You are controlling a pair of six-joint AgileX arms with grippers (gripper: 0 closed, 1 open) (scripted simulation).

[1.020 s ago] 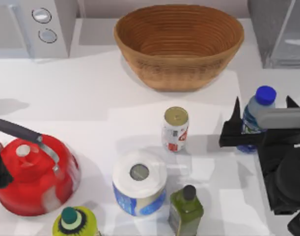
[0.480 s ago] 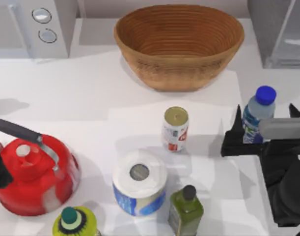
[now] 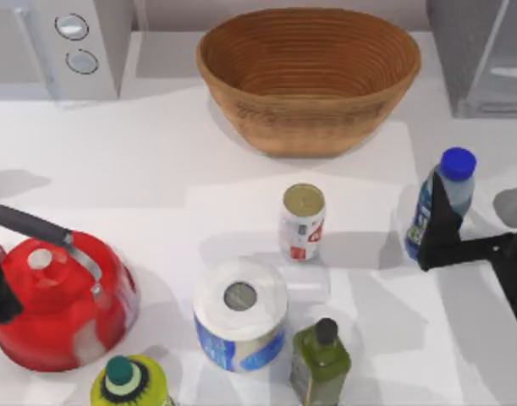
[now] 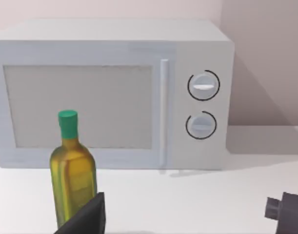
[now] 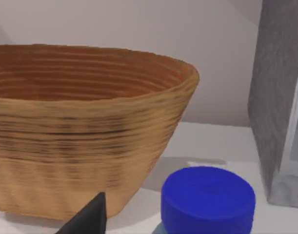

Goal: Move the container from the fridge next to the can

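We found the container [image 3: 442, 203] upright on the table's right side, well apart from the can [image 3: 302, 222]. Our right gripper [image 3: 482, 233] straddled it; whether the fingers gripped, we could not tell.

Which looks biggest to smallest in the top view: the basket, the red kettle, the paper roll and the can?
1. basket
2. red kettle
3. paper roll
4. can

The kettle and paper roll sit nearer the picture's lower edge, which may inflate them slightly.
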